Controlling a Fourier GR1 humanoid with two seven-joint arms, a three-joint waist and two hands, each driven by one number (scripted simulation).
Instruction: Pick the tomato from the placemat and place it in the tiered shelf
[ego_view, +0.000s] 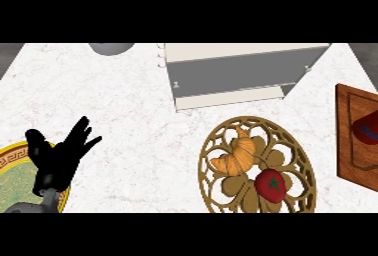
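A red tomato (272, 184) with a green stem lies on the round gold openwork placemat (295, 150) at the lower right, just below a croissant (235, 157). The cream tiered shelf (236, 70) stands at the back centre, its open levels facing me. My left hand (59, 157) is at the lower left, open with fingers spread and raised, far from the tomato and holding nothing. My right hand does not show.
A green plate with a yellow patterned rim (13, 167) sits under my left forearm at the left edge. A wooden board (358, 135) with a red and blue object lies at the right edge. A grey round object (111, 48) peeks in at the back.
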